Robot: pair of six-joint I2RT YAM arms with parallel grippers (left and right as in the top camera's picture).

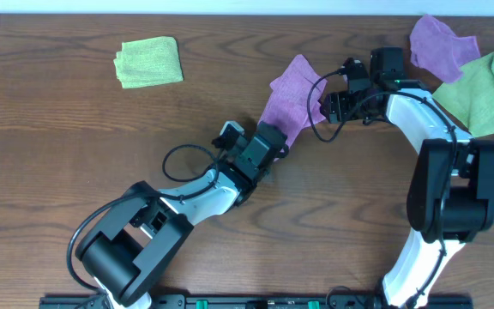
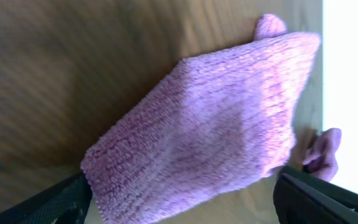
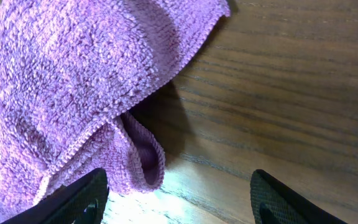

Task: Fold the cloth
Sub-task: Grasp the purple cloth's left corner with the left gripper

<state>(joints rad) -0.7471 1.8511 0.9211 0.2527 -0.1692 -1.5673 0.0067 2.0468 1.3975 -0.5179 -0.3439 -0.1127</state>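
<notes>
From above, the cloth lies crumpled and partly doubled over near the middle of the wooden table, running on a slant between the two arms. The left gripper sits at its lower end and the right gripper just beside its upper right edge. A folded lime-green cloth rests well apart at the far left. A second purple cloth and a larger lime-green cloth lie together at the far right corner.

In the left wrist view, the cloth fills about a third of the picture, a thick folded wedge with its fuzzy weave plain to see. The left gripper is released, its dark fingers spread wide. The cloth's near edge comes down between them, but neither finger pinches it.

In the right wrist view, the cloth is heaped in the upper left, with one edge curled under into a small loop that casts a shadow on the wood. The right gripper is also released and stands wide. The finger at the picture's left is right up against the cloth's hanging fold, while the other is over bare table. I can't tell whether that finger truly touches the fabric.
</notes>
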